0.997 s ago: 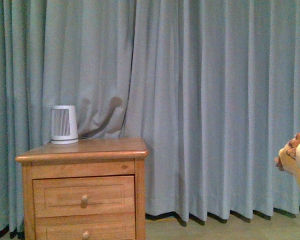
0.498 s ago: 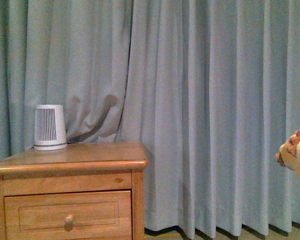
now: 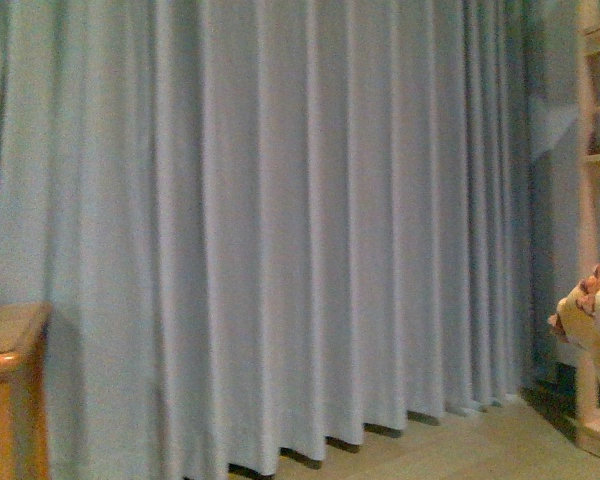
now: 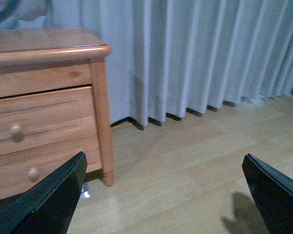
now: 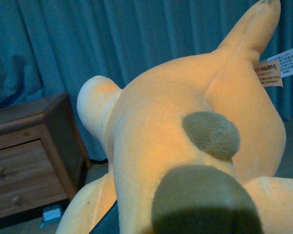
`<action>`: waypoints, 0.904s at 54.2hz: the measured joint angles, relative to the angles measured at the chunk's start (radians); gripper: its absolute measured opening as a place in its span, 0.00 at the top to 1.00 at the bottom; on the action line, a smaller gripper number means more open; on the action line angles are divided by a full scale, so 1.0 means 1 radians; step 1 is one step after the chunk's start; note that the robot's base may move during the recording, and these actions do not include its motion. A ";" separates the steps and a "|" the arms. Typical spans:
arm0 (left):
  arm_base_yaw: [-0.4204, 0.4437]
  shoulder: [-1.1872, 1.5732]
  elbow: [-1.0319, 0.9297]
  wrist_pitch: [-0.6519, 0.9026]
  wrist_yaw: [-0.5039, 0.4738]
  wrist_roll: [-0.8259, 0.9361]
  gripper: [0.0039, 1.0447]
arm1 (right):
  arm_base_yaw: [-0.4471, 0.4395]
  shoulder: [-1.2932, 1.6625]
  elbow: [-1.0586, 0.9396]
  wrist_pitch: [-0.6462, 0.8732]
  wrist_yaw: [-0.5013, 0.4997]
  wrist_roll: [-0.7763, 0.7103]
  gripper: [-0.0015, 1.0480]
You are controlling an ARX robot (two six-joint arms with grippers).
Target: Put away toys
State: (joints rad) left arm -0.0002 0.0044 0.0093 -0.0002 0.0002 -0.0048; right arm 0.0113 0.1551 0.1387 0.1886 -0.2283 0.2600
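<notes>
The orange-yellow plush animal [image 5: 185, 126] fills the right wrist view, with brown patches and a white sewn-in label [image 5: 278, 68]. My right gripper is shut on it and is hidden beneath the plush. Part of the plush [image 3: 592, 310] shows at the right edge of the front view, held up in the air. My left gripper [image 4: 171, 195] is open and empty, its two dark fingertips [image 4: 53, 195] spread wide above the wooden floor [image 4: 185, 161].
A wooden nightstand [image 4: 44, 97] with drawers stands to the left against a long blue-grey curtain [image 3: 280, 220]; its corner [image 3: 5, 340] shows in the front view. A wooden shelf unit [image 3: 595, 200] stands at the far right.
The front view has swung to the right: the nightstand slid off to the left, the white device left the frame, and the shelf unit came into view. The plush stays at the right edge.
</notes>
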 joint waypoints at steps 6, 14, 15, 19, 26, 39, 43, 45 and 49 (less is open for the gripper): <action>0.000 0.000 0.000 0.000 0.000 0.000 0.05 | 0.000 0.000 0.000 0.000 -0.001 -0.001 0.81; 0.000 0.000 0.000 0.000 -0.001 0.000 0.05 | 0.000 0.000 0.000 0.000 -0.003 -0.002 0.81; 0.000 0.000 0.000 0.000 0.000 0.000 0.05 | 0.001 0.000 0.000 0.000 -0.003 -0.002 0.81; 0.000 0.000 0.000 0.000 0.000 0.000 0.05 | 0.000 0.000 0.000 0.000 0.001 -0.002 0.81; 0.000 0.000 0.000 0.000 0.000 0.000 0.05 | 0.000 0.000 0.000 0.000 0.000 -0.002 0.81; 0.000 0.000 0.000 0.000 0.000 0.000 0.05 | 0.000 0.000 0.000 0.000 -0.001 -0.002 0.81; 0.000 0.000 0.000 0.000 -0.002 0.000 0.05 | 0.000 0.000 0.000 0.000 0.000 -0.002 0.81; 0.000 0.000 0.000 0.000 -0.001 0.000 0.05 | 0.000 0.000 0.000 0.000 -0.002 -0.002 0.81; 0.000 0.000 0.000 0.000 0.000 0.000 0.05 | 0.000 0.000 0.000 0.000 -0.001 -0.002 0.81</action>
State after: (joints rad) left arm -0.0002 0.0044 0.0093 -0.0002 -0.0002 -0.0048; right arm 0.0109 0.1551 0.1387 0.1886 -0.2291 0.2577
